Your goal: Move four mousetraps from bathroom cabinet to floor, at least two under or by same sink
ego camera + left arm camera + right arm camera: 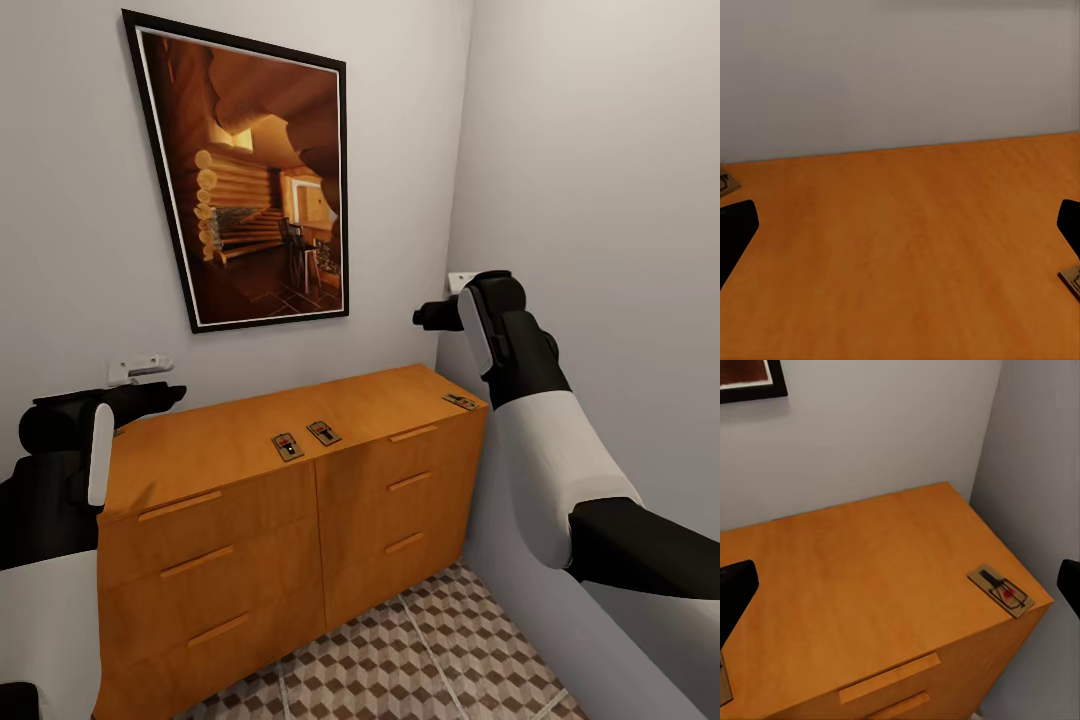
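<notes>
Down front, the bathroom floor [420, 660] is showing its cube tiles below the cabinet [250, 540]. Two mousetraps [287, 446] [323, 432] are sitting side by side near the top's front edge, a third mousetrap [460, 402] is lying at the right corner, almost under the right pincer [432, 316]. Left pincer [165, 395] is hovering over the top's left end. Both pincers' tips are sitting wide apart, nothing between them. A framed picture [250, 180] is hanging behind.
</notes>
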{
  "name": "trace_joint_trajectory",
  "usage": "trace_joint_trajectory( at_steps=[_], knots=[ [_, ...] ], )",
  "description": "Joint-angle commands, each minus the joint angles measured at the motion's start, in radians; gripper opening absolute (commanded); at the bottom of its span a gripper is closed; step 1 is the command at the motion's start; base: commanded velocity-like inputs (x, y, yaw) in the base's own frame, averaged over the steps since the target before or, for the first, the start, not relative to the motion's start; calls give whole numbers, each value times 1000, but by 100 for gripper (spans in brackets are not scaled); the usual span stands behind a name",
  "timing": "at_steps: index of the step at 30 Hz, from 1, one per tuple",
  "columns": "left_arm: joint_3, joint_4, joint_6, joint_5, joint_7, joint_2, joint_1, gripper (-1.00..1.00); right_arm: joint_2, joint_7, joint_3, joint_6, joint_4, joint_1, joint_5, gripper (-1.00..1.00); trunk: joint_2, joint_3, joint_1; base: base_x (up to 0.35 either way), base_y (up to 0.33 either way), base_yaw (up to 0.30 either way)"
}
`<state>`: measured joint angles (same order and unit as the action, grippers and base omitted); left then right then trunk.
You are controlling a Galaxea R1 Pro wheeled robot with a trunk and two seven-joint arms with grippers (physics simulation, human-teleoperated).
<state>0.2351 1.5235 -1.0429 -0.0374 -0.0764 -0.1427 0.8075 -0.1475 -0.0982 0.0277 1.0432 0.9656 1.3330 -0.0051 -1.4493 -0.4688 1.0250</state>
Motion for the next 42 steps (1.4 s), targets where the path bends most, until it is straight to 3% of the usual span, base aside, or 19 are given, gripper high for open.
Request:
trace_joint_trajectory(
  at_steps=[1, 27, 31, 34, 42],
  knots=[
    [1, 1, -4, -4, -8, 0, 1, 100, 0, -6, 1, 4, -3, 1, 1, 100, -1, -1, 0, 0, 0, 0],
    [2, 1, -4, -10, -6, -7, 1, 100, 5, -6, 3, 4, -12, -2, 6, 100, -1, -1, 0, 0, 0, 0],
    [3, 0, -4, -21, -6, -22, 1, 100, 5, -8, 5, 4, -11, -4, 9, 100, -1, -1, 0, 0, 0, 0],
    [6, 0, -4, -42, -6, -47, 1, 100, 5, -8, 6, 4, -11, -5, 10, 100, -1, -1, 0, 0, 0, 0],
    [33, -3, -4, -153, -6, -152, 1, 100, 0, -12, 9, 4, -7, -6, 12, 100, -1, -1, 0, 0, 0, 0]
  ],
)
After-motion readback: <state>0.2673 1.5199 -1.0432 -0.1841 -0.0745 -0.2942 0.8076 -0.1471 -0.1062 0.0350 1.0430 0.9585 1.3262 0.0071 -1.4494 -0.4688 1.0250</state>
